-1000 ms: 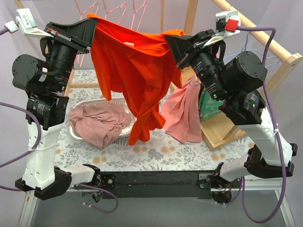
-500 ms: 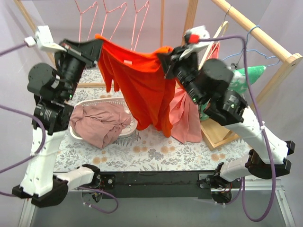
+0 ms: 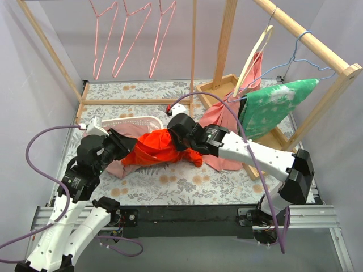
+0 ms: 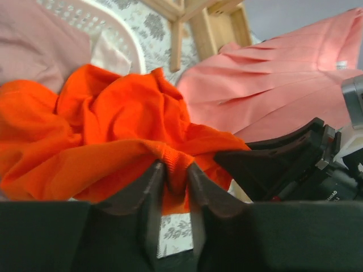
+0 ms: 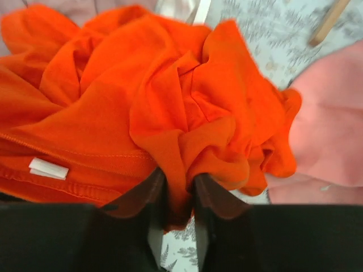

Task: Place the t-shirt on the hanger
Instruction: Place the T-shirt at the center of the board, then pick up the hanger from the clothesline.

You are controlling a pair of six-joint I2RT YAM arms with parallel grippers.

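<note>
The orange-red t-shirt (image 3: 159, 148) hangs bunched over the floral table, between my two grippers. My left gripper (image 3: 126, 148) is shut on a fold of the shirt's left edge; the left wrist view shows the cloth (image 4: 113, 130) pinched between the fingers (image 4: 148, 187). My right gripper (image 3: 180, 141) is shut on a fold at the shirt's right side; the right wrist view shows the cloth (image 5: 142, 96) pinched there, with a white label (image 5: 48, 168) showing. Three pink wire hangers (image 3: 127, 39) hang from the top rail at the back, far above the shirt.
A white basket (image 3: 133, 122) with a dusty-pink cloth (image 3: 116, 167) sits at left behind the shirt. A pink pleated garment (image 3: 221, 136) on a cream wooden hanger (image 3: 254, 54) and a green patterned garment (image 3: 272, 107) on a blue wire hanger (image 3: 303, 51) hang right. Wooden rack posts (image 3: 224, 39) stand around.
Both arms have dropped from high up down closer to the table, carrying the t-shirt. The shirt, earlier stretched and hanging between the grippers, now hangs crumpled over the table.
</note>
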